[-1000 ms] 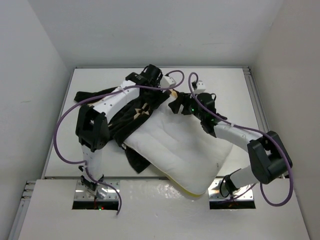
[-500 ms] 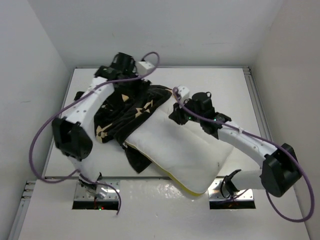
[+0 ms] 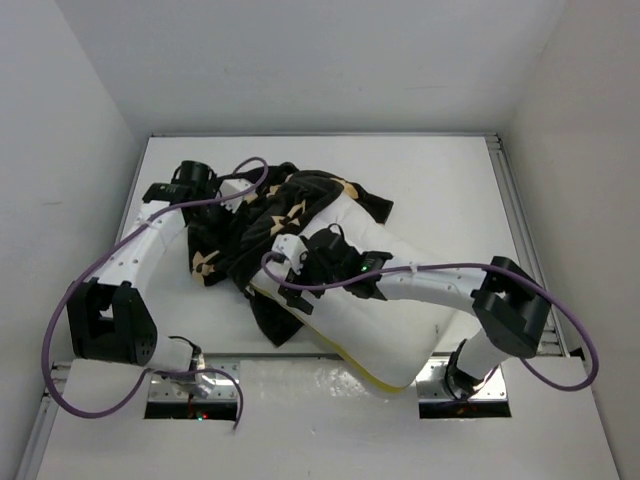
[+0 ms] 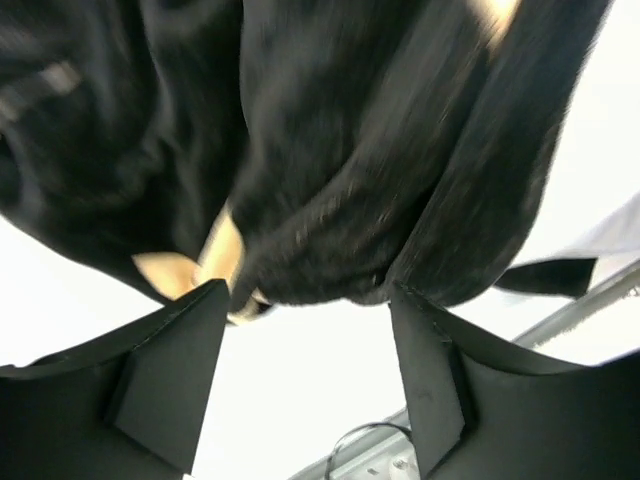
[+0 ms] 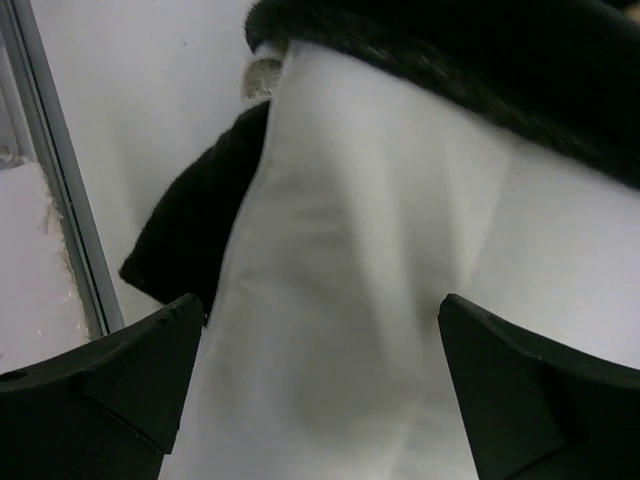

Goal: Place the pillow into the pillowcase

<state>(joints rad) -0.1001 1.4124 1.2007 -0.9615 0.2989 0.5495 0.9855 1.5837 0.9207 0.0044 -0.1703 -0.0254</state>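
Both spread wide, left pincer (image 4: 308, 298) at pillowcase (image 3: 290, 215), right pincer (image 5: 318, 300) over pillow (image 3: 400, 322)

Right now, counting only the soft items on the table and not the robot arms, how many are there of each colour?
White: 1, the pillow
Black with tan print: 1, the pillowcase
Total: 2
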